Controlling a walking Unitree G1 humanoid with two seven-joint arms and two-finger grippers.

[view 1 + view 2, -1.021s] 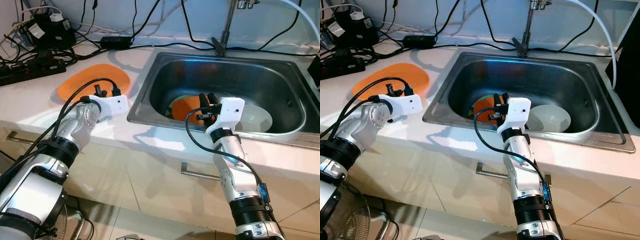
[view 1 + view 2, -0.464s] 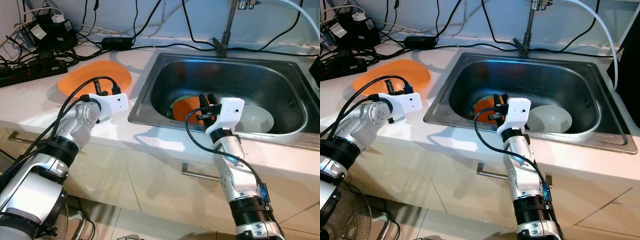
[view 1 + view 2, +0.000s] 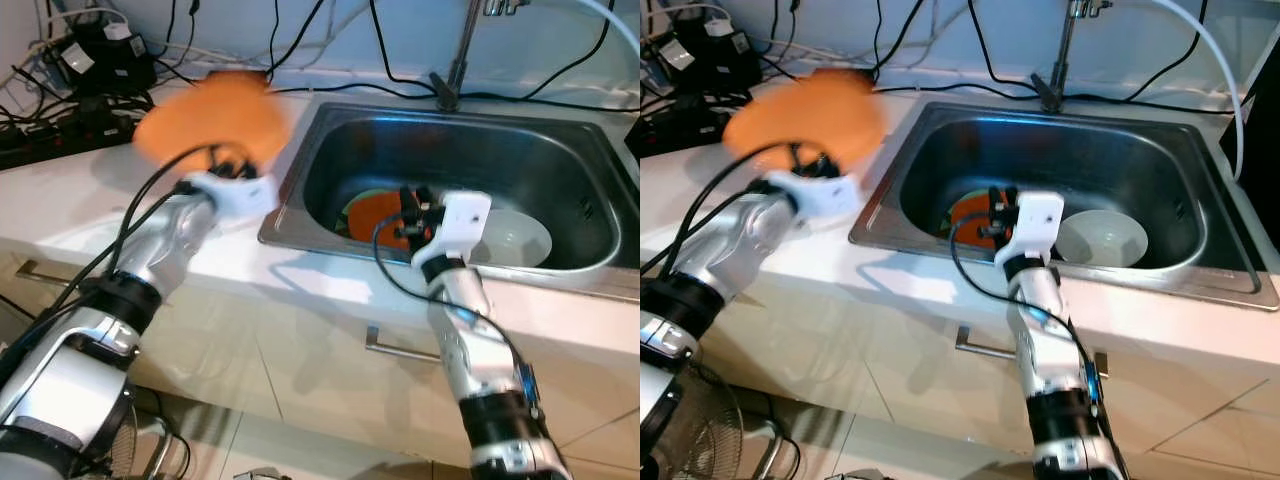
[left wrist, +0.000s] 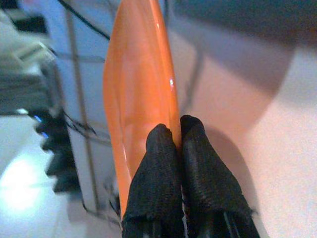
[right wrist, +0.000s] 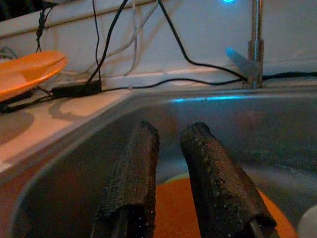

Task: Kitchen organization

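Observation:
My left gripper [image 3: 228,170] is shut on the rim of an orange plate [image 3: 212,118], holding it tilted and blurred above the counter just left of the sink [image 3: 300,205]. In the left wrist view the black fingertips [image 4: 166,141] pinch that plate [image 4: 136,84] edge-on. A second orange plate [image 3: 378,212] lies in the sink bottom over something green, beside a white bowl [image 3: 518,238]. My right gripper [image 3: 411,203] hovers inside the sink's front wall just above that plate; its fingers [image 5: 131,168] stand a narrow gap apart with nothing between them.
A faucet [image 3: 456,55] rises behind the sink. Power strips, adapters and black cables [image 3: 75,95] crowd the counter's back left and trail along the wall. The white counter [image 3: 70,200] has a bare front strip. A drawer handle [image 3: 400,350] is below the sink.
My left gripper has lifted the orange plate off the counter and swung it up and toward the sink. The right arm has stayed where it was.

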